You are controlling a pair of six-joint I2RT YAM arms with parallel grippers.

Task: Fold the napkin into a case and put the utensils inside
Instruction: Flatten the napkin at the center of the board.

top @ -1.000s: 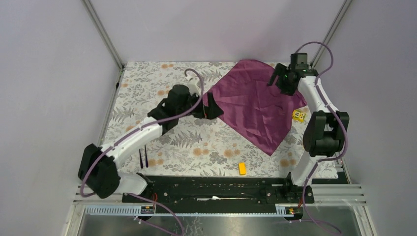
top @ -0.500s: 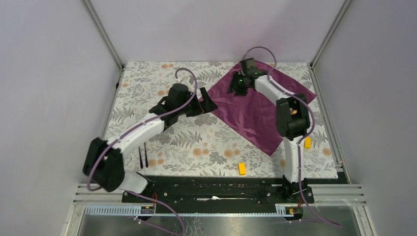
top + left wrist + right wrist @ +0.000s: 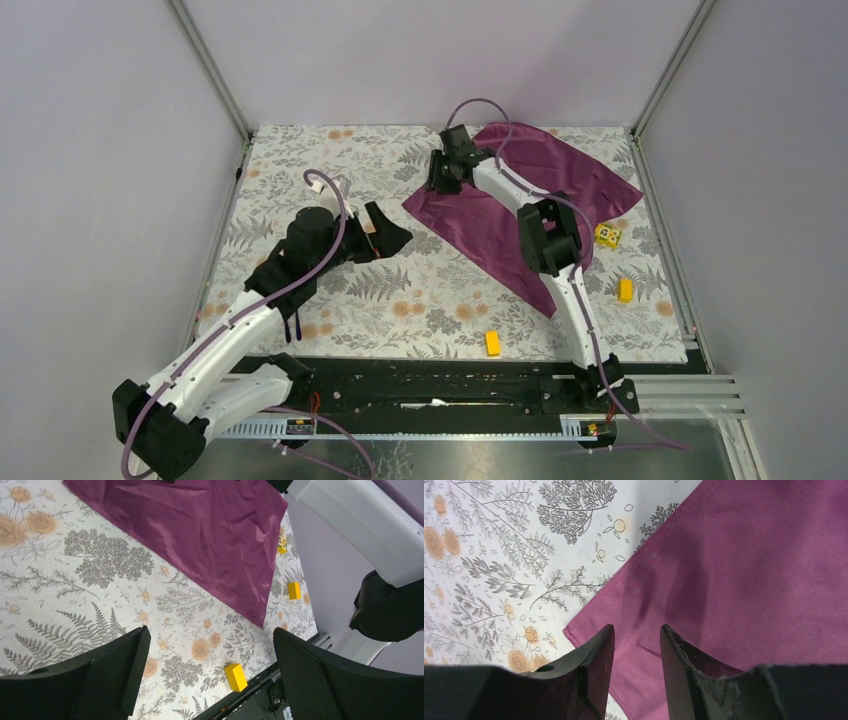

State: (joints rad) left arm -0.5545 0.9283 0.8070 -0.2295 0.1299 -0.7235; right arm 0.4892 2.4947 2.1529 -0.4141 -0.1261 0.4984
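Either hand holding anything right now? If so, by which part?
Nothing is held. The left hand is open over the floral table cover. The right hand is open at a corner of the napkin, no cloth pinched.

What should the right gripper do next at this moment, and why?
Probably lower the right gripper and close on the napkin near its left corner. Its jaws stand apart over the cloth's edge, holding nothing, and the napkin lies unfolded but a little rumpled. The left gripper is open and off the cloth, so it seems less well placed to start the fold.
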